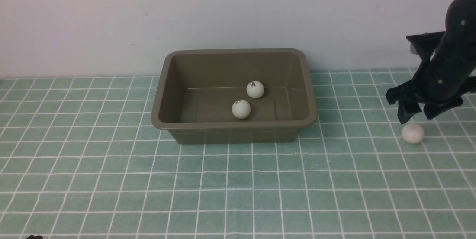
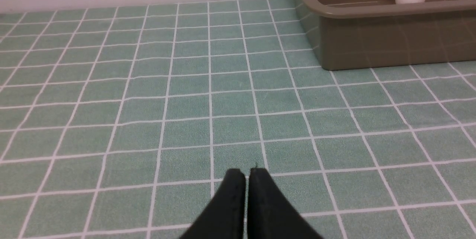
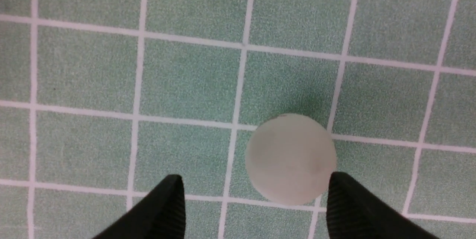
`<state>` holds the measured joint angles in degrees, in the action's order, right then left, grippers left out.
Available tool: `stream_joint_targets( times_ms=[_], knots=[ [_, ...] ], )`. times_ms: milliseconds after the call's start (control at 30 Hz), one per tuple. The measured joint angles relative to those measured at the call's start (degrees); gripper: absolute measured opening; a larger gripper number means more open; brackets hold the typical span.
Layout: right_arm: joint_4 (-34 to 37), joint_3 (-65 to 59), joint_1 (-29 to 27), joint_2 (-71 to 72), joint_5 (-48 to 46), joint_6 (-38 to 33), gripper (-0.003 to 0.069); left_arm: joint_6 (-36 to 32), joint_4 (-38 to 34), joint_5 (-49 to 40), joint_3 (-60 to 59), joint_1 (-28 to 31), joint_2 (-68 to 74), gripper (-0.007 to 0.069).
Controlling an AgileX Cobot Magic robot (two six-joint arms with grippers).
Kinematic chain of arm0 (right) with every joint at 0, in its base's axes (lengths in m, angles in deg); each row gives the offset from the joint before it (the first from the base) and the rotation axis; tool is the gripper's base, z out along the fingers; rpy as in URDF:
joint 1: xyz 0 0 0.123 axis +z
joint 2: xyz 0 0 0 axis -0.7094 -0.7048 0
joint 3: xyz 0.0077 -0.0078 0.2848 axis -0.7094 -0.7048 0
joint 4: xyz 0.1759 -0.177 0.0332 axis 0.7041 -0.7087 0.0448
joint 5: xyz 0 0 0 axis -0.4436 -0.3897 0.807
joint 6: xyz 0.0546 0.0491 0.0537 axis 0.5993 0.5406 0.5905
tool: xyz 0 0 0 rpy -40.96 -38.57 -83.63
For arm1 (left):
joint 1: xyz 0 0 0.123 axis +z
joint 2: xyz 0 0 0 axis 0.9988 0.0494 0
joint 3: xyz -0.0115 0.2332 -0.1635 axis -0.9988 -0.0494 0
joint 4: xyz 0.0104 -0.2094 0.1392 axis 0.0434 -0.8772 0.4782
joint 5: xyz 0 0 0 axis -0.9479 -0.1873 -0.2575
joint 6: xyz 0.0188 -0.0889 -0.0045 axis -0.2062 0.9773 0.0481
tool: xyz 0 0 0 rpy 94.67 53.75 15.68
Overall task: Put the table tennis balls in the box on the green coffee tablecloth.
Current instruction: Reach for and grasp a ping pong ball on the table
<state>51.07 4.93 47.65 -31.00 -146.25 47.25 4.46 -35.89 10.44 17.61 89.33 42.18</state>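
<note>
Lying loose on the tablecloth [image 1: 223,179], one ball [image 1: 412,133] just under the wide-open right gripper [image 1: 417,118].

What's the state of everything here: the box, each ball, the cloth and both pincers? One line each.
box: upright, open-topped, two balls inside.
far ball: resting on the box floor.
near ball: resting on the box floor.
third ball: loose on the cloth, right of the box, not gripped.
cloth: spread flat.
left pincer: shut, empty.
right pincer: open, just above the third ball.
</note>
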Motion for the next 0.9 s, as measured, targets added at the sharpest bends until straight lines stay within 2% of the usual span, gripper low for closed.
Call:
stream_joint_targets(
  times_ms=[433, 567, 633, 900],
  knots=[
    [1.3, 0.0, -3.0, -3.3, 0.4, 0.5, 0.0466, 0.0, 0.0, 0.0, 0.0, 0.0, 0.0, -0.0004],
    [1.9, 0.0, -3.0, -3.3, 0.7, 0.4, 0.0391, 0.0, 0.0, 0.0, 0.0, 0.0, 0.0, -0.0004],
    [2.1, 0.0, -3.0, -3.3, 0.7, 0.4, 0.0316, 0.0, 0.0, 0.0, 0.0, 0.0, 0.0, -0.0004],
    [2.2, 0.0, -3.0, -3.3, 0.7, 0.4, 0.0304, 0.0, 0.0, 0.0, 0.0, 0.0, 0.0, -0.0004]
  ],
)
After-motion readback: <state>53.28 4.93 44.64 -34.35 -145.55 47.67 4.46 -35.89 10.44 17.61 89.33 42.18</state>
